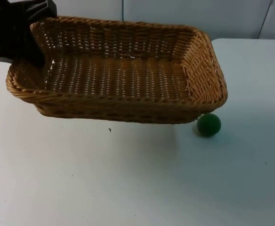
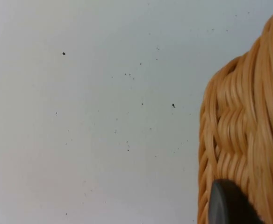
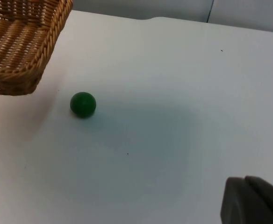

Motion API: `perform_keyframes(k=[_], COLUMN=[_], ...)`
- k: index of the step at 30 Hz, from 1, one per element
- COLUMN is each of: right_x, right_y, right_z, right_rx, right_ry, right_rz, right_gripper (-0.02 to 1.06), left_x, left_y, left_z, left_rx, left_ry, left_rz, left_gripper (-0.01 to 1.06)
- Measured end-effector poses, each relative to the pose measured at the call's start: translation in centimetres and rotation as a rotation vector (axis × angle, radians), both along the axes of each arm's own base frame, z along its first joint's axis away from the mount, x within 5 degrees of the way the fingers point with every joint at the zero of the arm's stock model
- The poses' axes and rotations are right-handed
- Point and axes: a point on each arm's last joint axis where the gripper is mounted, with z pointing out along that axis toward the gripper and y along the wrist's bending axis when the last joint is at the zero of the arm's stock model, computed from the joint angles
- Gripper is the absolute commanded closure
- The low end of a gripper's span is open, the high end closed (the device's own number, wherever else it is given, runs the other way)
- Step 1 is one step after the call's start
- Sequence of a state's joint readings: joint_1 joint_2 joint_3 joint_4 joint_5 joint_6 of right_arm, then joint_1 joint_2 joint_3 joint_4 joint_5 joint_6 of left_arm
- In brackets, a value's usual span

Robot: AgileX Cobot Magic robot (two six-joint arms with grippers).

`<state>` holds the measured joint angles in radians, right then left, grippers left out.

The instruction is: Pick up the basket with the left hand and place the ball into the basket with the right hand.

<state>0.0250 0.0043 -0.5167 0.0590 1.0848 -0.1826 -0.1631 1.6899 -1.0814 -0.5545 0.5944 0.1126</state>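
A rectangular wicker basket (image 1: 123,75) hangs tilted above the white table, casting a shadow beneath it. My left gripper (image 1: 31,49) is shut on the basket's left rim, and in the left wrist view a black fingertip (image 2: 227,203) presses against the woven wall (image 2: 244,140). A small green ball (image 1: 208,125) lies on the table just below the basket's right front corner. From the right wrist I see the ball (image 3: 83,104) beside the basket's corner (image 3: 24,46). My right gripper (image 3: 253,203) hovers over the table, well away from the ball.
The white table (image 1: 128,179) stretches out in front of the basket and to the ball's right. A grey partition wall (image 1: 231,16) closes the far edge.
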Motion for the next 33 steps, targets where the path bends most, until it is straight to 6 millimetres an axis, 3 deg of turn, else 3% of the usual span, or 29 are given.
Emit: perform_keyframes(k=[33], right_x=[0.0], right_y=[0.0], right_z=[0.0], right_rx=[0.0], right_ry=[0.0], right_rz=[0.0], right_gripper=[1.05], left_x=[0.02], left_y=[-0.07], left_z=[0.04], left_rx=[-0.007], left_ry=[-0.004], left_rz=[-0.004], left_gripper=[1.05])
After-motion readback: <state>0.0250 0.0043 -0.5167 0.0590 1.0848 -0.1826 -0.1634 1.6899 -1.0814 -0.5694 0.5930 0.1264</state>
